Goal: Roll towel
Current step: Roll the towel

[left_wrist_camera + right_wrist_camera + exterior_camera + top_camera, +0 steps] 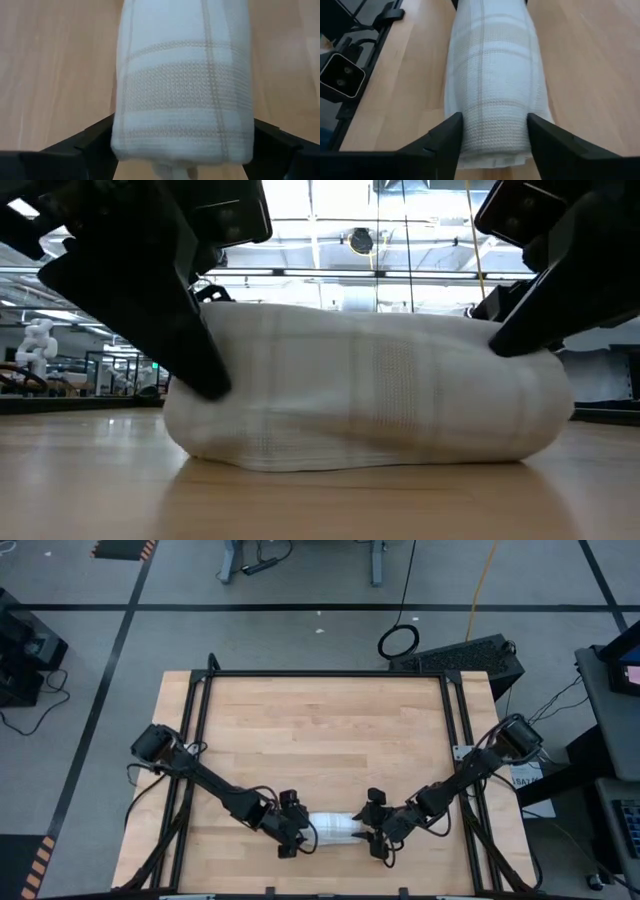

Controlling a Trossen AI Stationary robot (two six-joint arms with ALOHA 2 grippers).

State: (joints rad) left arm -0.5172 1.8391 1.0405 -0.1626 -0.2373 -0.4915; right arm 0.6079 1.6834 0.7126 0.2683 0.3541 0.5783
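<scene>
The towel [335,828] is a short, thick white roll with a tan grid check. It lies on its side on the wooden table near the front edge, its length running left to right. My left gripper [182,145] is open at the roll's left end [200,400], one finger on each side of it. My right gripper [495,135] is closing on the roll's right end [530,390]. Both slant down toward the roll, one from each side. My left gripper stands astride the roll's left end [125,145]; I cannot tell whether its fingers touch the cloth. My right gripper has the roll's right end [470,135] between its two fingers, across all the rolled layers. The fingers slant down from the table's right and lie along the roll. The cloth is dented in between them, and the roll rests on the table.
Black frame rails [455,740] run along the table's left, right and far sides. A small black camera box [342,75] sits by the front edge near my right gripper. Bare wood [320,730] stretches from the roll toward the far edge.
</scene>
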